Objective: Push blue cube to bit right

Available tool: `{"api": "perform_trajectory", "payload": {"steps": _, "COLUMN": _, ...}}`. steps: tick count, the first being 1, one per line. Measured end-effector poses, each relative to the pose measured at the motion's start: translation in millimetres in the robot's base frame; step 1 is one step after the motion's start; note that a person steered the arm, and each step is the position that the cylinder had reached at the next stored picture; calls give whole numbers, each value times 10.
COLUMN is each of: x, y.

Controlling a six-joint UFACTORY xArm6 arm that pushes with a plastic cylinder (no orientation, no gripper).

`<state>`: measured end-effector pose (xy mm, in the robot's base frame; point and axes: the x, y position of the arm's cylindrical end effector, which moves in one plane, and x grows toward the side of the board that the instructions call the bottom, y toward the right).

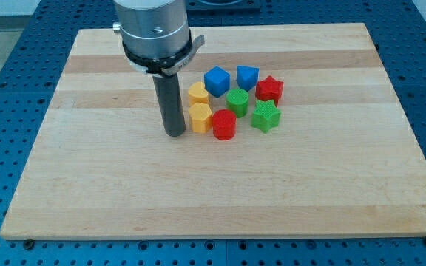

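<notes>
The arm has no pincer to open or close, only a rod; its tip rests just left of the lower yellow block. The blue cube sits up and right, packed among neighbours. Pushing right from here would likely shove yellow and the red cylinder instead, scattering the cluster.

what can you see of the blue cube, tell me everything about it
The blue cube is a small, matte, plastic-looking block, resting flat on the wooden board with an edge turned toward the camera. It sits at the top of the cluster: a blue block to its right, a yellow block at its lower left and a green block at its lower right, all very close; contact is unclear. My tip stands apart, lower left, beside another yellow block.
</notes>
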<state>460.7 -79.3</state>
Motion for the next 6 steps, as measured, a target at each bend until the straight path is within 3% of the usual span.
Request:
{"api": "perform_trajectory", "payload": {"steps": 2, "x": -896, "y": -152}}
{"api": "perform_trajectory", "payload": {"steps": 6, "x": -1276, "y": 573}}
